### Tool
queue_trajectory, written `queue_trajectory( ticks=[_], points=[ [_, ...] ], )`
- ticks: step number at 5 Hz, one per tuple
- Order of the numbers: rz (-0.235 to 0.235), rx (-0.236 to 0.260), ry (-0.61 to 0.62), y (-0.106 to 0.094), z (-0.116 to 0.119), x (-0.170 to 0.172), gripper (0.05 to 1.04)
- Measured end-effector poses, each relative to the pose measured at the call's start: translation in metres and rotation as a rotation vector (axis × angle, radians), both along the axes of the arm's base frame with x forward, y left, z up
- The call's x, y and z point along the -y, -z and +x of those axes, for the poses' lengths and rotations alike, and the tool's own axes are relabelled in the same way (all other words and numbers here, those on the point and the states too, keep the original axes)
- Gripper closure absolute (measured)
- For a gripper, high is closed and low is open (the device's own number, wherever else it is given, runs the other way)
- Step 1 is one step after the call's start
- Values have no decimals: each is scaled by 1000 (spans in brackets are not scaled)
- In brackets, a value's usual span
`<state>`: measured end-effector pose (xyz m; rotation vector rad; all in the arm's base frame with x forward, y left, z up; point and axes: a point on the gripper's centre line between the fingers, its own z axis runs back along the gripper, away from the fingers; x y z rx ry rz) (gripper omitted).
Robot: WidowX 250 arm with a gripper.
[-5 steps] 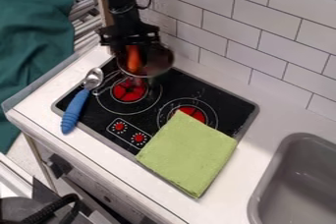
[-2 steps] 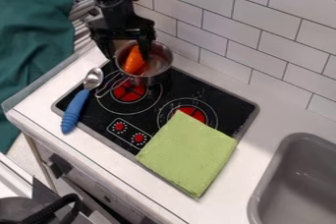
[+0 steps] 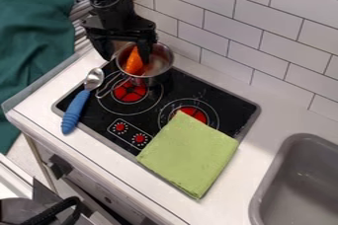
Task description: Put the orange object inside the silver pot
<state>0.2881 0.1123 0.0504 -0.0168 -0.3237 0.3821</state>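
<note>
Raise the wide-open, empty gripper [image 3: 127, 55] straight up, so its fingers clear the pot [image 3: 157, 76] and orange object [image 3: 134, 63] just below.

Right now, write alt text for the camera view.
An orange object sits in a silver pot on a black stove, the open gripper over it. A blue-handled spoon lies at the stove's left edge, a green cloth overlaps its lower edge, and a gray sink is at lower right.

There's one pot [image 3: 158, 65], one orange object [image 3: 134, 62], one spoon [image 3: 76, 107], two dials [image 3: 139, 138].
</note>
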Motion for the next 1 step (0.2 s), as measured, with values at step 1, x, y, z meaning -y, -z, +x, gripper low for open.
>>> queue_trajectory(
  ticks=[1],
  points=[
    [58,-64,4,7,-16,5,78]
  ],
)
